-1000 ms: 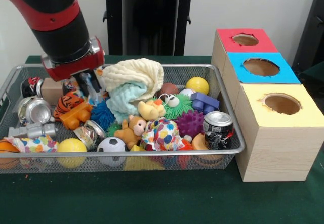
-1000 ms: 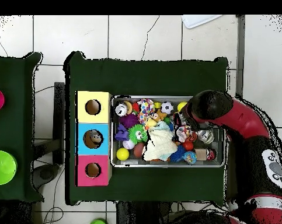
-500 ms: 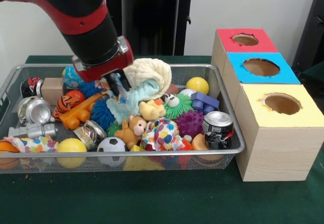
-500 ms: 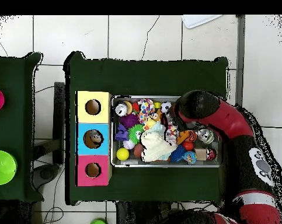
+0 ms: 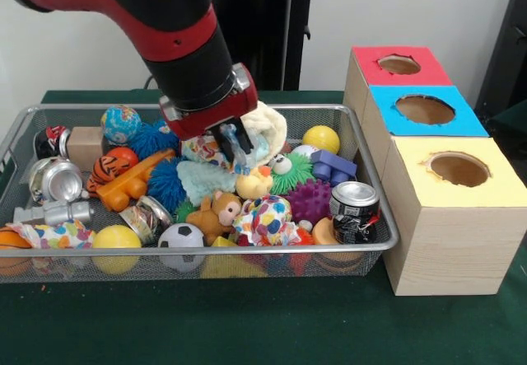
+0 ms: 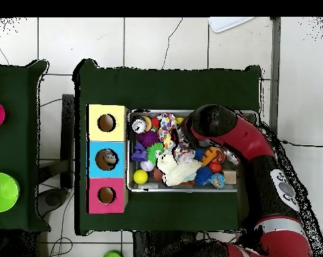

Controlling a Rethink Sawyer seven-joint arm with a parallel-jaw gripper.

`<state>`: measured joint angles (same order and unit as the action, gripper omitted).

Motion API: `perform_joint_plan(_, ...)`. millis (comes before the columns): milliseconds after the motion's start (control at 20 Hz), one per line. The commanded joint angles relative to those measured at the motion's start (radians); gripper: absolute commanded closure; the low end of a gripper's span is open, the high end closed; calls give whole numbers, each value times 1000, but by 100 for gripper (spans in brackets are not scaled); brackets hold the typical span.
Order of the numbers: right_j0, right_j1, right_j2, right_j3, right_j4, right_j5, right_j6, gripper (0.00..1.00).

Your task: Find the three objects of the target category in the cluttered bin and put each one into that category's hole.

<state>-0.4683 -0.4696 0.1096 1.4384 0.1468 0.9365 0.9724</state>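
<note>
On the green table you see a wire bin of toys. Your gripper hangs over the cream cloth; you can't tell if it's gripping.

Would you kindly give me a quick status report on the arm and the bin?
Gripper low over mid-bin, at the cream cloth; fingers' state unclear. Nothing visibly held. Bin crowded: yellow duck and teal cloth directly below.

- red and black arm
- silver mesh bin
- green surface
- box tops: red, blue, yellow
- orange tiger-striped toy
- black-white soccer ball
- purple spiky ball
</note>
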Motion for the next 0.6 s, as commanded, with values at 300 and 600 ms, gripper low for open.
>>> perform_joint_plan(300,65,-117,19,150,148,61,343,100)
perform_joint_plan(600,103,-156,16,157,214,103,396,100)
